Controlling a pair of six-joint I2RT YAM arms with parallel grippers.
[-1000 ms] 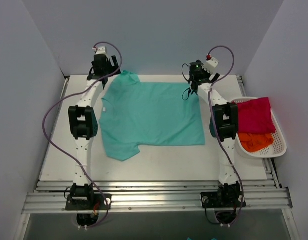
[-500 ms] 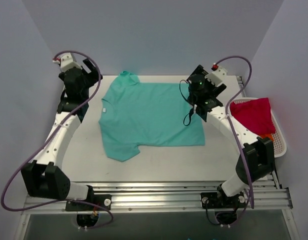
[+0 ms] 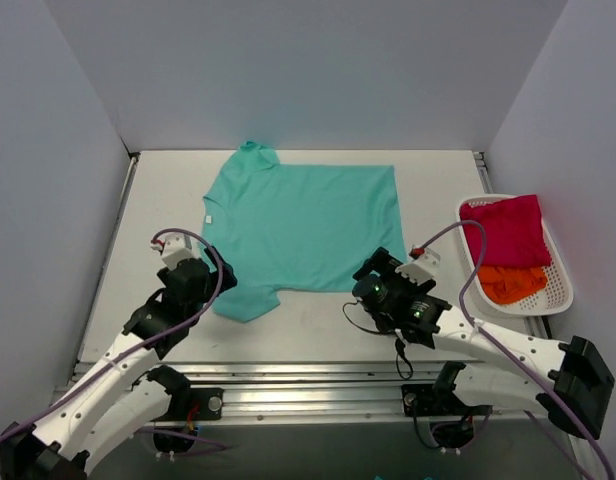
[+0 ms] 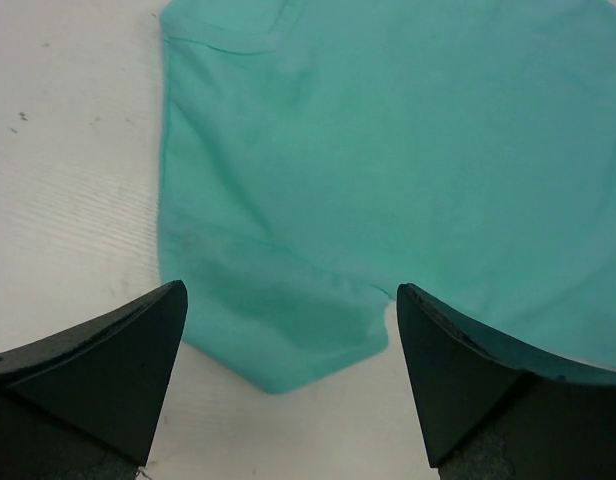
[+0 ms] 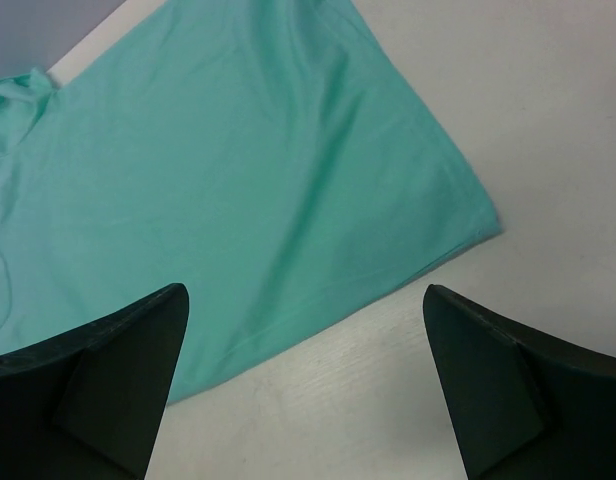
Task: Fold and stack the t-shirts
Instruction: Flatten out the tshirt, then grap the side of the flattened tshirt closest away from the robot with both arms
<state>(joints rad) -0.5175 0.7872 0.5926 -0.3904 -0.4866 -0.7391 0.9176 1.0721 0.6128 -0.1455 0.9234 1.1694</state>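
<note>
A teal t-shirt (image 3: 303, 225) lies spread flat on the white table (image 3: 433, 195), collar to the left and hem to the right. My left gripper (image 3: 214, 274) hovers open at the shirt's near sleeve (image 4: 288, 340); in the left wrist view the left gripper (image 4: 290, 292) holds nothing. My right gripper (image 3: 374, 270) is open just off the shirt's near hem corner. In the right wrist view the shirt's edge (image 5: 238, 180) runs between the fingers of the right gripper (image 5: 305, 290), with bare table below. A magenta-red t-shirt (image 3: 506, 230) and an orange t-shirt (image 3: 508, 283) lie in the basket.
The white slotted basket (image 3: 560, 290) stands at the table's right edge. Grey-blue walls close in the left, back and right sides. Metal rails (image 3: 308, 378) run along the near edge by the arm bases.
Both arms have swung back from the shirt's far edge to its near edge, low over the table. The teal shirt lies as it did before.
</note>
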